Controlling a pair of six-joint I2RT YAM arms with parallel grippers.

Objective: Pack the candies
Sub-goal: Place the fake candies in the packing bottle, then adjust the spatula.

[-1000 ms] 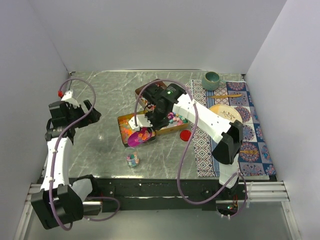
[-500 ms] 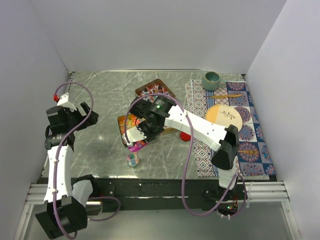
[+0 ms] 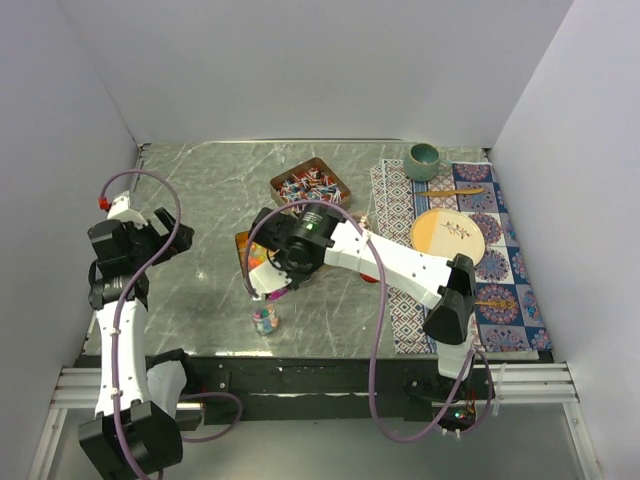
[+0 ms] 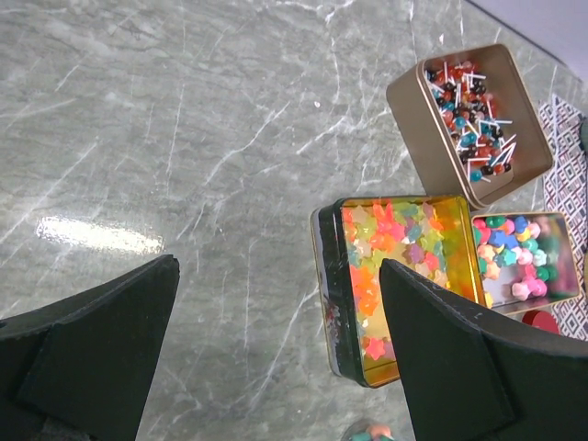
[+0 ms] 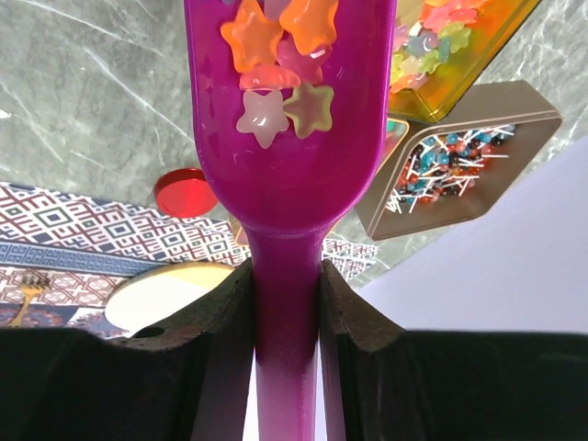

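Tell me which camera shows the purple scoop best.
The right wrist view: the purple scoop fills the frame, star-shaped candies in its bowl, its handle clamped by the right hand. From the top view the right arm hides nearly all of it; the left wrist view does not show it.

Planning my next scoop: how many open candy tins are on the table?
3: the stick-sweet tin farthest back, the star-jelly tin in front of it, and the pastel-ball tin right beside that one. None seems hidden in the left wrist view.
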